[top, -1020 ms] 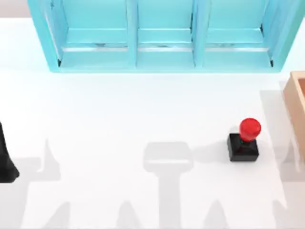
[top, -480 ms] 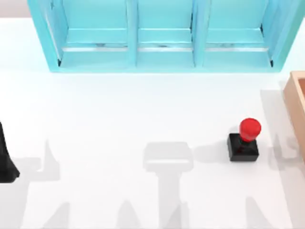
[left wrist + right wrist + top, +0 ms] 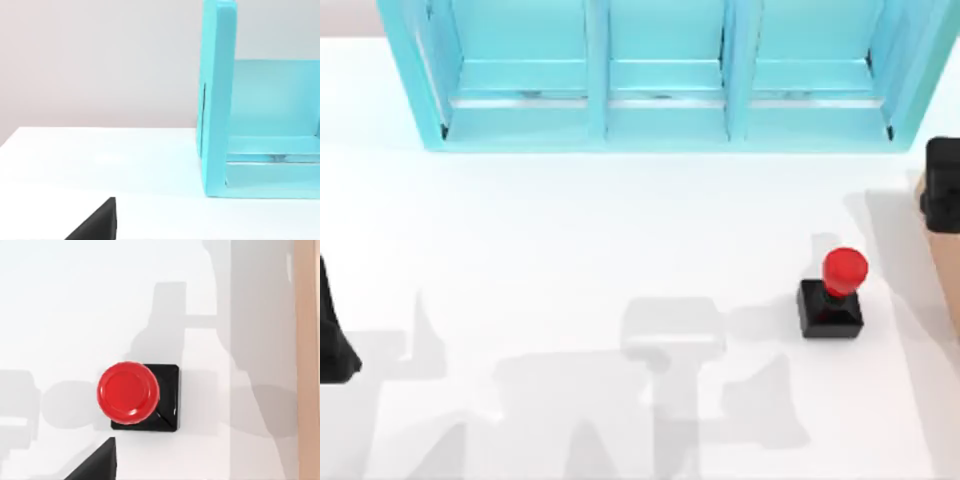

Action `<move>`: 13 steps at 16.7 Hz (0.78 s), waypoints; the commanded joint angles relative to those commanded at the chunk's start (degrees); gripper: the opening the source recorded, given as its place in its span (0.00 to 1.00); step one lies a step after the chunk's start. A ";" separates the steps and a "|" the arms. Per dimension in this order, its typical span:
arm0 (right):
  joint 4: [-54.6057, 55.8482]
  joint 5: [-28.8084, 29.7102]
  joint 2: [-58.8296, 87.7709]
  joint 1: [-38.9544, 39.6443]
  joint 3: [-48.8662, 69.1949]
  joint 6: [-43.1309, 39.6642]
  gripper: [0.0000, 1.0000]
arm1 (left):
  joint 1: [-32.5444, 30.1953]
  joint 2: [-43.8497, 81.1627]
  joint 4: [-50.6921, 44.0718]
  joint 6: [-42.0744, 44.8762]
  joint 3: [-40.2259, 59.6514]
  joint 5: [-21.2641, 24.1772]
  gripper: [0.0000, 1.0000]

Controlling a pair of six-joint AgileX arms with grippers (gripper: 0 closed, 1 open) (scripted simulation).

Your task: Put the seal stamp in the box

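Note:
The seal stamp (image 3: 833, 292), a black square block with a glossy red knob, stands upright on the white table at the right. The tan box (image 3: 945, 275) lies partly cut off by the table's right edge, a little to the right of the stamp. My right arm (image 3: 944, 185) is a black shape at the right edge, over the box's far end and apart from the stamp. The right wrist view looks straight down on the stamp (image 3: 128, 392), with the box wall (image 3: 306, 360) beside it. My left arm (image 3: 332, 345) is parked at the left edge.
A large turquoise shelf unit (image 3: 660, 75) spans the back of the table, and its end panel (image 3: 217, 100) is close in the left wrist view. Open white tabletop lies between the two arms. Arm shadows fall across the front of the table.
My right arm has come into the top view at the right edge, over the box's far end. Shadows have spread across the front of the table. The stamp has not moved.

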 joint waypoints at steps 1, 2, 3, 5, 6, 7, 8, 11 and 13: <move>-3.83 0.08 5.91 1.16 4.69 1.16 1.00 | 0.00 0.00 0.00 0.00 0.00 0.00 1.00; -7.50 0.15 11.52 2.27 9.17 2.28 1.00 | 0.00 0.00 0.00 0.00 0.00 0.00 1.00; -10.95 0.19 16.74 3.34 13.42 3.36 1.00 | 0.00 0.00 0.00 0.00 0.00 0.00 1.00; -17.10 0.20 25.79 5.28 21.11 5.34 1.00 | 0.00 0.00 0.00 0.00 0.00 0.00 1.00; -19.71 0.16 29.54 6.12 24.46 6.21 1.00 | 0.00 0.00 0.00 0.00 0.00 0.00 1.00; -21.99 0.10 32.73 6.87 27.43 6.98 1.00 | 0.00 0.00 0.00 0.00 0.00 0.00 1.00; -23.89 0.02 35.33 7.52 29.97 7.64 1.00 | 0.00 0.00 0.00 0.00 0.00 0.00 1.00; -27.27 -0.21 39.66 8.71 34.63 8.84 1.00 | 0.00 0.00 0.00 0.00 0.00 0.00 1.00; -27.57 -0.24 40.03 8.82 35.07 8.95 1.00 | 0.00 0.00 0.00 0.00 0.00 0.00 1.00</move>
